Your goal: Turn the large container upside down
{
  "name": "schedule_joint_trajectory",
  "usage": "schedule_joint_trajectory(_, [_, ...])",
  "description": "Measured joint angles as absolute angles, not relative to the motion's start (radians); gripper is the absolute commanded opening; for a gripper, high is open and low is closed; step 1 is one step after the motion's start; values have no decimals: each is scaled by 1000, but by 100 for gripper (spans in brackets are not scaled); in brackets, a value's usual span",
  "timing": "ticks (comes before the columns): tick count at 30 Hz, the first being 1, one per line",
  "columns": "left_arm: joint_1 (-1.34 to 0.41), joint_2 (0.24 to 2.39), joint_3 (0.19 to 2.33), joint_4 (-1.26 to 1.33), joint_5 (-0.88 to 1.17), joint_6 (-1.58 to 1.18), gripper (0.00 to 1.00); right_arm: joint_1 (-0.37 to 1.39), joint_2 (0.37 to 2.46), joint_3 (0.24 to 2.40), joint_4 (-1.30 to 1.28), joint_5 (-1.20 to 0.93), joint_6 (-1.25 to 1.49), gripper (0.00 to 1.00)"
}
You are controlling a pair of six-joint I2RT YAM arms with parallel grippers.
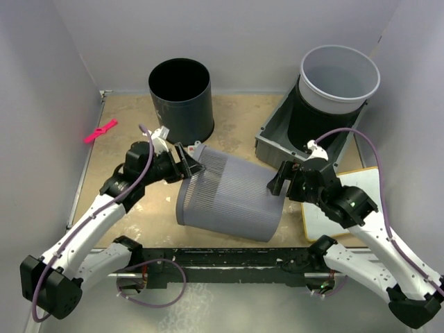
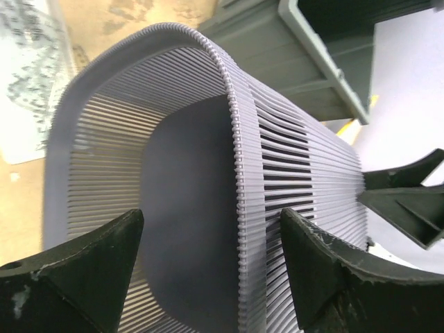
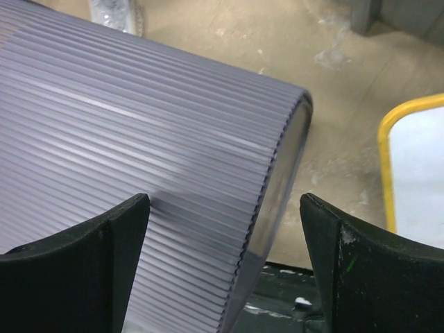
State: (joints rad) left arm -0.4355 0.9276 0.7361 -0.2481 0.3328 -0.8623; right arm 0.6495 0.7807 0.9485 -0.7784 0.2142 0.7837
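Observation:
The large container, a grey ribbed slatted basket [image 1: 229, 198], lies on its side mid-table, its mouth to the left and its base to the right. My left gripper [image 1: 191, 163] is open at the mouth. In the left wrist view the rim [image 2: 236, 159] runs between the jaws of the left gripper [image 2: 211, 257], one finger inside the basket [image 2: 187, 194] and one outside. My right gripper [image 1: 277, 184] is open at the base end. In the right wrist view the base edge [image 3: 277, 173] lies between the jaws of the right gripper [image 3: 225, 250], which do not press on the basket [image 3: 139, 125].
A black round bin [image 1: 180, 97] stands behind the basket. A light grey round bin [image 1: 338, 76] sits in a black bin that stands in a grey tray [image 1: 274, 139] at the back right. A yellow-edged white board [image 1: 347, 208] lies under the right arm. A pink clip [image 1: 100, 130] lies at the left.

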Motion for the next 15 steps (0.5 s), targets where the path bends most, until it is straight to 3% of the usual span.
schedule_joint_trajectory(7, [-441, 953, 901, -500, 219, -694, 80, 649, 691, 867, -741, 125, 906, 75])
schedule_joint_trajectory(15, [-441, 916, 942, -609, 163, -635, 79, 649, 667, 857, -719, 85, 964, 60])
